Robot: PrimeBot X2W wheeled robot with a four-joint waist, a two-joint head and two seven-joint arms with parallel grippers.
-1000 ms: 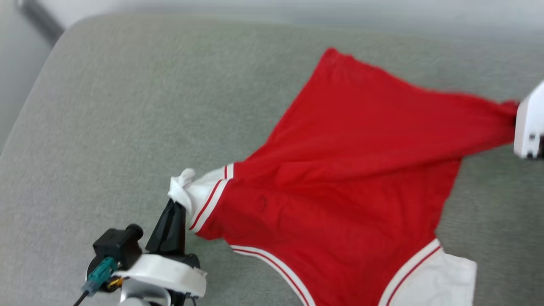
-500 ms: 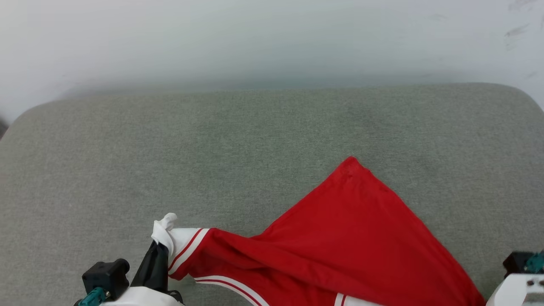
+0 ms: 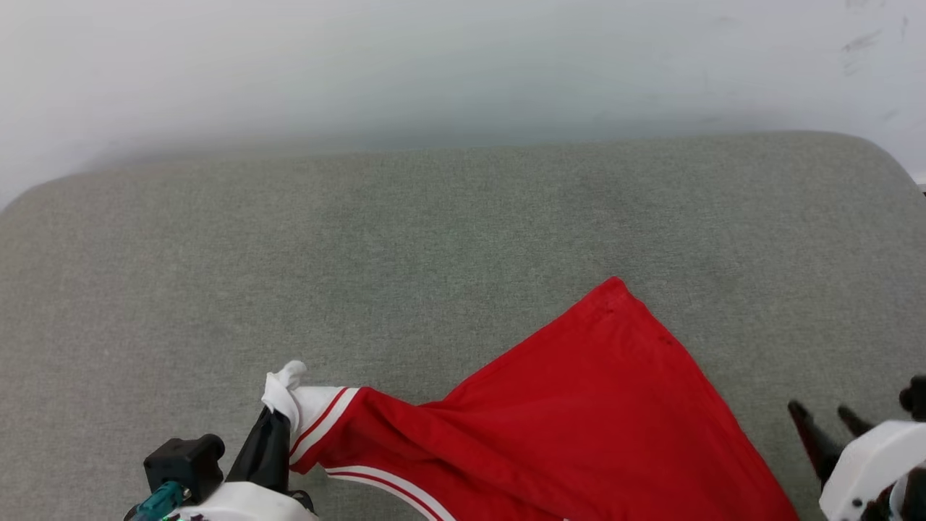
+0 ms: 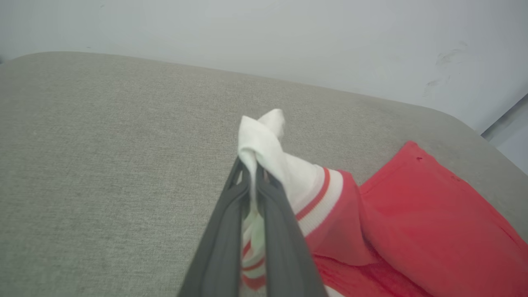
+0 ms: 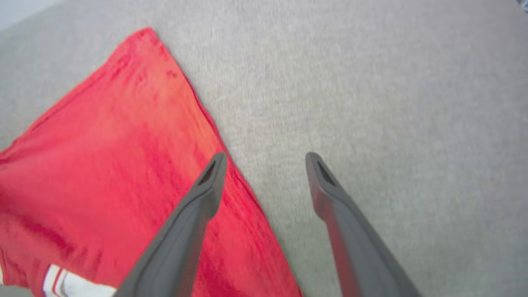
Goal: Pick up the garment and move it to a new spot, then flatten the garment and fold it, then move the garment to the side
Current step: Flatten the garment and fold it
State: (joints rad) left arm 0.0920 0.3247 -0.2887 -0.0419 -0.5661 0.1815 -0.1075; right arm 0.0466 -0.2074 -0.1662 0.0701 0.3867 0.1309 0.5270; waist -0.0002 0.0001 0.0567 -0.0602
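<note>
Red garment (image 3: 593, 405) lies on a grey cushion (image 3: 289, 253). Left gripper (image 4: 248, 167) pinches its bunched white sleeve (image 4: 264, 136). Right gripper (image 5: 266, 159) gapes empty at its right edge, perhaps grazing cloth.

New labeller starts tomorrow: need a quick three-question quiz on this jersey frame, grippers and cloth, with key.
1. True or false: the right gripper is clamped on the red jersey garment with white striped-trim sleeves.
2. Which part of the garment does the left gripper pinch? A) the red far corner B) a white sleeve C) the neckline
3. Fill in: the garment's far corner, lying on the grey-green upholstered surface, is coloured ___.
Key: 1 false, its fingers stand apart and hold nothing. 2 B, the sleeve bunches up past the shut fingers. 3 red.
</note>
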